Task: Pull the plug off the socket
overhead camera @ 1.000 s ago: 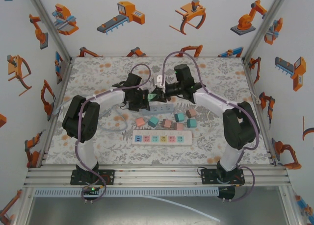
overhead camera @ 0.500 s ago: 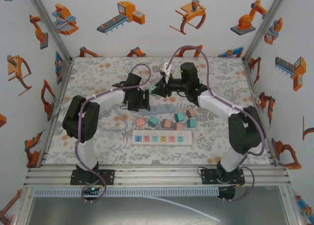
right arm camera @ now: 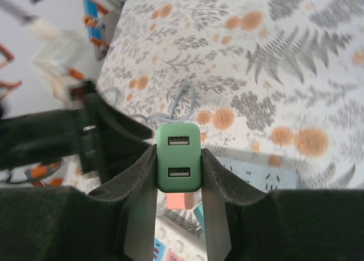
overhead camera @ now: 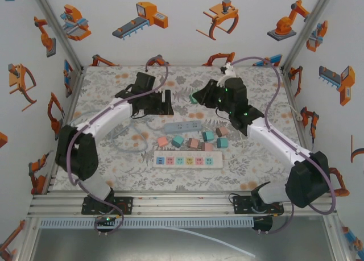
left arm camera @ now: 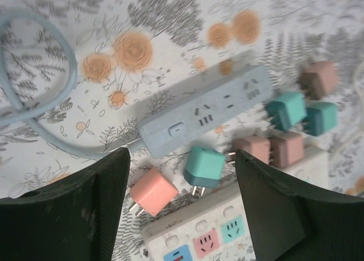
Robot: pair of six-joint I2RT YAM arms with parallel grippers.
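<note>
Clamping green plug (right arm camera: 178, 157) in right gripper (right arm camera: 178, 165)

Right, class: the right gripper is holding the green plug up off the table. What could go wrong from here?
1. The right gripper pinches the green plug by its sides alone, so it could slip out.
2. A fall might land among the loose plugs beside the blue power strip and scatter them.

Matt green plastic plug (right arm camera: 178, 157), smooth pale-blue plastic socket strip (left arm camera: 205, 112), printed tablecloth (overhead camera: 114, 158)
</note>
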